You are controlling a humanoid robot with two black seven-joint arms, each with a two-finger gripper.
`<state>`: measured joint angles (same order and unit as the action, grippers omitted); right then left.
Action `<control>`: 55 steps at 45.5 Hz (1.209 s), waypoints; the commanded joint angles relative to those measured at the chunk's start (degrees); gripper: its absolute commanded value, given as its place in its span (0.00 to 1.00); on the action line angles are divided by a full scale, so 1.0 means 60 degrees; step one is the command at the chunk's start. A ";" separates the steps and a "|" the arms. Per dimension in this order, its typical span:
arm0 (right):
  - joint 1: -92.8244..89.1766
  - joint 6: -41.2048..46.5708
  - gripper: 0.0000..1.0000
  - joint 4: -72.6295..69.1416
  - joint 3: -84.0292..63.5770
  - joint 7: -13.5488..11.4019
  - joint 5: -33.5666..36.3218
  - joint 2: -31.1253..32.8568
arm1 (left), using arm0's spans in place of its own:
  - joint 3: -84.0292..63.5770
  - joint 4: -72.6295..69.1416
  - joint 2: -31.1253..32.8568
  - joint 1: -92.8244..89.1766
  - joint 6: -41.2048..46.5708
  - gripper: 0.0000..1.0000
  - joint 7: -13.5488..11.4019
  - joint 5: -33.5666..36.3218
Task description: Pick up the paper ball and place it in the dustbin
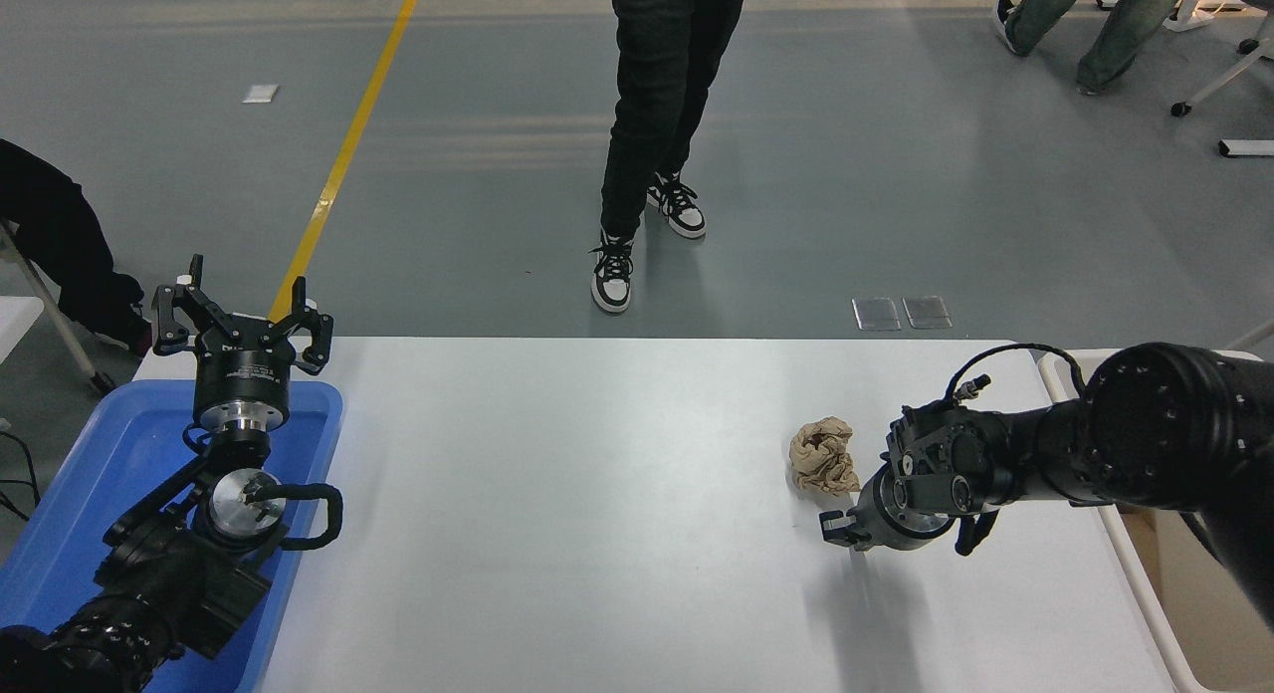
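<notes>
The paper ball (pixel 824 456), a crumpled tan-brown wad, lies on the white table (pixel 557 494) right of the middle. My right gripper (pixel 901 534) reaches in from the right edge and hangs low over the table just right of and nearer than the ball, not touching it. Its fingers are spread, one fingertip (pixel 832 528) showing just below the ball; it looks open and empty. The cream-beige dustbin (pixel 1130 549) stands at the table's right end, partly hidden under my right arm. My left gripper (pixel 239 320) is parked open at the lower left.
A shallow blue tray (pixel 90 474) sits under my left arm at the table's left end. A person stands beyond the far edge (pixel 657 125). Another person's legs (pixel 1095 26) and a chair are at the top right.
</notes>
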<state>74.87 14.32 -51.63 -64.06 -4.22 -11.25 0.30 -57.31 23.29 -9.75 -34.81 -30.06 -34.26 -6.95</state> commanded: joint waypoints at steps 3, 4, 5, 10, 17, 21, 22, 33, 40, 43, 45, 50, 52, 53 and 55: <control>0.0003 0.0002 0.00 -0.0066 -0.0016 0.0000 0.0015 0.0009 | -0.0029 0.0000 0.0014 0.0000 0.0000 0.99 0.0012 -0.0013; 0.0017 0.0002 0.00 -0.0095 -0.0016 0.0000 0.0015 0.0009 | -0.0029 0.0000 0.0014 0.0000 0.0000 0.99 0.0012 -0.0013; 0.0017 0.0002 0.00 -0.0139 -0.0016 0.0000 0.0015 0.0009 | -0.0014 0.0000 0.0014 0.0000 0.0000 0.99 0.0012 -0.0013; 0.0075 0.0002 0.00 -0.0198 -0.0016 0.0000 0.0029 0.0009 | 0.0000 0.0000 -0.0001 0.0000 0.0000 0.99 -0.0002 -0.0013; 0.0689 0.0002 0.00 -0.0724 -0.0002 0.0000 0.0044 0.0053 | 0.0000 0.0000 -0.0001 0.0000 0.0000 0.99 -0.0002 -0.0013; 0.1611 0.0045 0.00 -0.1456 -0.0002 0.0000 0.0088 0.0330 | 0.0000 0.0000 -0.0001 0.0000 0.0000 0.99 -0.0002 -0.0013; 0.1904 0.0089 0.03 -0.1675 0.0013 0.0000 0.0102 0.0404 | 0.0000 0.0000 -0.0001 0.0000 0.0000 0.99 -0.0002 -0.0013; 0.6107 0.2489 1.00 -0.3742 0.0027 0.0000 0.0103 0.2131 | 0.0000 0.0000 -0.0001 0.0000 0.0000 0.99 -0.0002 -0.0013; 0.8321 0.4086 1.00 -0.3977 0.0086 0.0000 0.0059 0.3129 | 0.0000 0.0000 -0.0001 0.0000 0.0000 0.99 -0.0002 -0.0013; 0.8907 0.4702 1.00 -0.3977 0.0174 0.0000 0.0030 0.3261 | 0.0000 0.0000 -0.0001 0.0000 0.0000 0.99 -0.0017 -0.0013; 0.9215 0.4937 1.00 -0.3977 0.0261 -0.0029 -0.0014 0.3421 | 0.0000 0.0000 -0.0001 0.0000 0.0000 0.99 -0.0017 -0.0013; 0.9904 0.5085 1.00 -0.3977 0.0511 -0.0146 -0.0029 0.3510 | 0.0000 0.0000 -0.0001 0.0000 0.0000 0.99 -0.0017 -0.0013; 1.0109 0.5114 1.00 -0.3992 0.0555 -0.0234 -0.0015 0.3510 | 0.0000 0.0000 -0.0001 0.0000 0.0000 0.99 -0.0017 -0.0013; 1.0197 0.5114 1.00 -0.4007 0.0540 -0.0249 -0.0015 0.3496 | 0.0000 0.0000 -0.0001 0.0000 0.0000 0.99 -0.0017 -0.0013; 1.0329 0.5114 1.00 -0.4036 0.0467 -0.0249 0.0000 0.3452 | 0.0000 0.0000 -0.0001 0.0000 0.0000 0.99 -0.0017 -0.0013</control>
<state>126.68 40.21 -74.36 -62.13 -4.76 -11.18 18.80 -57.30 23.29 -9.75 -34.80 -30.06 -34.35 -7.04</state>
